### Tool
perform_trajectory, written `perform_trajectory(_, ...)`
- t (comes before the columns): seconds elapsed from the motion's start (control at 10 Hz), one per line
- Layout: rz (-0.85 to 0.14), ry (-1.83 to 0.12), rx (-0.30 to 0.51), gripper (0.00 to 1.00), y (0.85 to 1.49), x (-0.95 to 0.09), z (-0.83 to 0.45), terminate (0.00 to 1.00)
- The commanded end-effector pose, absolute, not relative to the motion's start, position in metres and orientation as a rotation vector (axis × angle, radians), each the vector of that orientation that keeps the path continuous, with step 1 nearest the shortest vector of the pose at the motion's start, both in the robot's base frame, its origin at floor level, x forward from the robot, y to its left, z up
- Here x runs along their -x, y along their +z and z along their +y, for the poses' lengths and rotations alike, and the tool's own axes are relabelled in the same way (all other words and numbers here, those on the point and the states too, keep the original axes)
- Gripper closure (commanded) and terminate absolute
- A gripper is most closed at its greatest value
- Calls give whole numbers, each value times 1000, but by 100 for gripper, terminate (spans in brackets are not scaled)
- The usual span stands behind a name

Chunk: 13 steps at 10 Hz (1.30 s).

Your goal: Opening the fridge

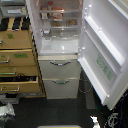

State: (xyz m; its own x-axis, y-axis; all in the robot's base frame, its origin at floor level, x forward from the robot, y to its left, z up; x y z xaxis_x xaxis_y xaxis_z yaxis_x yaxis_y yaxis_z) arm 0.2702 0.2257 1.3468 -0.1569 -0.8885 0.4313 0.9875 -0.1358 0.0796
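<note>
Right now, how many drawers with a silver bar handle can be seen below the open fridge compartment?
2. The upper drawer sits directly under the open compartment of the fridge, and the lower drawer sits beneath it, near the floor. Both appear shut. None seems hidden.

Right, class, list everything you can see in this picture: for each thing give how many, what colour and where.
fridge: one, white, centre, upper compartment open
fridge door: one, white, swung open toward the exterior view's right, greenish label on its inner side
shelves: several, white, inside the open compartment, holding small items too blurred to name
lower drawers: two, white with silver bar handles, below the open compartment
wooden cabinet: one, tan, at the exterior view's left of the fridge
floor: dark, bottom
gripper: partly in view, silvery-white, at the lower left edge
</note>
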Motion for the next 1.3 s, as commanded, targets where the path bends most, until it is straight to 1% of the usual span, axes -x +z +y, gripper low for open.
perform_trajectory(0.1, -349, -1154, 86, 0, 1246, -361, 244, 0)
perform_trajectory(0.2, -281, -1086, 66, 0, 1178, -409, 237, 0)
perform_trajectory(0.4, -222, -1046, 84, 0, 1115, -449, 198, 0)
perform_trajectory(0.5, -227, -1065, 123, 0, 1095, -465, 150, 0)
perform_trajectory(0.6, -259, -1066, 180, 0, 1101, -473, 108, 0)
perform_trajectory(0.7, -275, -1124, 213, 0, 1110, -467, 66, 0)
perform_trajectory(0.9, -319, -1240, 226, 0, 1136, -475, -20, 0)
perform_trajectory(1.1, -352, -1280, 240, 0, 1150, -495, -76, 0)
perform_trajectory(1.2, -378, -1279, 261, 0, 1171, -507, -113, 0)
perform_trajectory(1.3, -371, -1274, 247, 0, 1167, -507, -115, 0)
